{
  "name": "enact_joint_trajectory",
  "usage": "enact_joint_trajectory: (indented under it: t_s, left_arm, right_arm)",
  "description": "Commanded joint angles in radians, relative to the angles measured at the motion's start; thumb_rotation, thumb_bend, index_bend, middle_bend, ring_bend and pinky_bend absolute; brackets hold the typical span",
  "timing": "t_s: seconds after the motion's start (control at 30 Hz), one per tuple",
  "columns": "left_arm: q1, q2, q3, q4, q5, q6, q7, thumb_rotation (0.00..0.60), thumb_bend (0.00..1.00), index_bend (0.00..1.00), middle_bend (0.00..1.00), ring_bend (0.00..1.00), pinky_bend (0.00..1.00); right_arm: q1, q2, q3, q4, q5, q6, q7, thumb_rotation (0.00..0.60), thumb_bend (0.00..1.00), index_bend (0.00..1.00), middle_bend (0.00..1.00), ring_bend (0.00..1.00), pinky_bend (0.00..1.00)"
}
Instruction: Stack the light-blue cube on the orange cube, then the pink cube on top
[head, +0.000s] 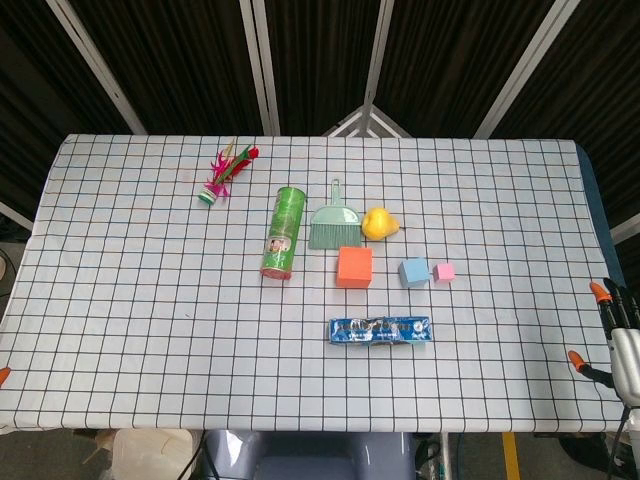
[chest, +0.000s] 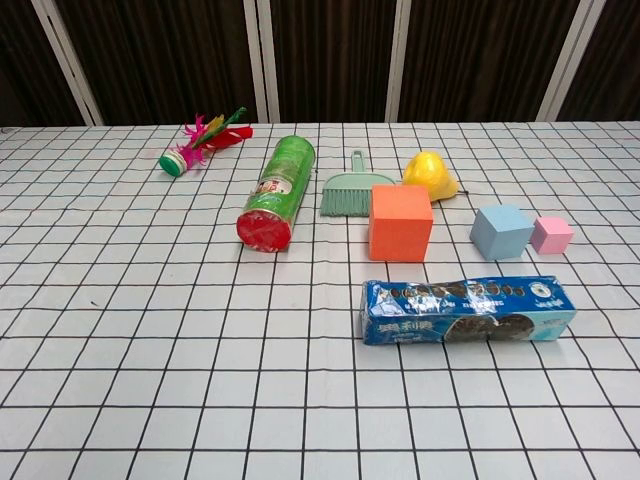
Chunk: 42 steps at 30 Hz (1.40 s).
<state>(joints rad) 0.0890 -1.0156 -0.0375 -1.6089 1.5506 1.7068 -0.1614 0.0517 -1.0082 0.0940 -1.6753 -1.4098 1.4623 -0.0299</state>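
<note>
We see a bench (head: 120, 340) w/ white black-grid cloth, dark slatted walls behind. Mid-bench, all apart: orange foam cube (head: 354, 267), light-blue cube (head: 414, 272), small pink cube (head: 445, 271) rightmost. Right hand (head: 618, 335) at bench's right edge, fingers apart, holding nothing.

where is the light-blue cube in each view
Head view: the light-blue cube sits right of centre, between the orange cube and the pink cube.
Chest view: the light-blue cube is at mid-right, again between the orange cube and the pink cube.
Shared landmark: the blue snack packet lying just in front of the cubes.
</note>
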Motion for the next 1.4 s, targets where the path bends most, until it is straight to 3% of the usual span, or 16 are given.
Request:
enact_joint_trajectory:
  t_s: [0.03,0.77,0.9,1.1,1.2,1.4]
  left_arm:
    - [-0.003,-0.002,0.004,-0.005,0.014,-0.001,0.016,0.600,0.16,0.09,0.00,0.00,0.00]
    - [0.004,-0.009,0.011,-0.027,0.036,0.017,0.050,0.600,0.16,0.09,0.00,0.00,0.00]
    - [-0.001,-0.008,0.008,-0.033,0.020,0.000,0.053,0.600,0.16,0.09,0.00,0.00,0.00]
    - [-0.003,-0.008,0.002,-0.033,0.008,-0.004,0.054,0.600,0.16,0.09,0.00,0.00,0.00]
    - [-0.003,-0.006,0.002,-0.032,-0.001,-0.011,0.048,0.600,0.16,0.09,0.00,0.00,0.00]
    - [-0.003,-0.003,0.000,-0.027,-0.002,-0.011,0.026,0.600,0.16,0.09,0.00,0.00,0.00]
  right_arm:
    - [-0.001,0.000,0.000,-0.001,-0.006,0.007,-0.003,0.600,0.26,0.00,0.04,0.00,0.05]
    - [0.036,-0.019,-0.003,-0.003,-0.010,-0.057,0.022,0.600,0.26,0.00,0.04,0.00,0.04]
    - [0.093,-0.031,0.006,-0.012,-0.012,-0.140,0.027,0.600,0.26,0.00,0.04,0.00,0.05]
    - [0.252,-0.071,0.052,-0.081,0.046,-0.348,-0.090,0.600,0.26,0.00,0.04,0.00,0.05]
    - [0.335,-0.115,0.090,-0.081,0.128,-0.444,-0.147,0.600,0.26,0.00,0.04,0.00,0.05]
    - [0.464,-0.190,0.152,-0.042,0.272,-0.530,-0.268,0.600,0.26,0.03,0.04,0.01,0.05]
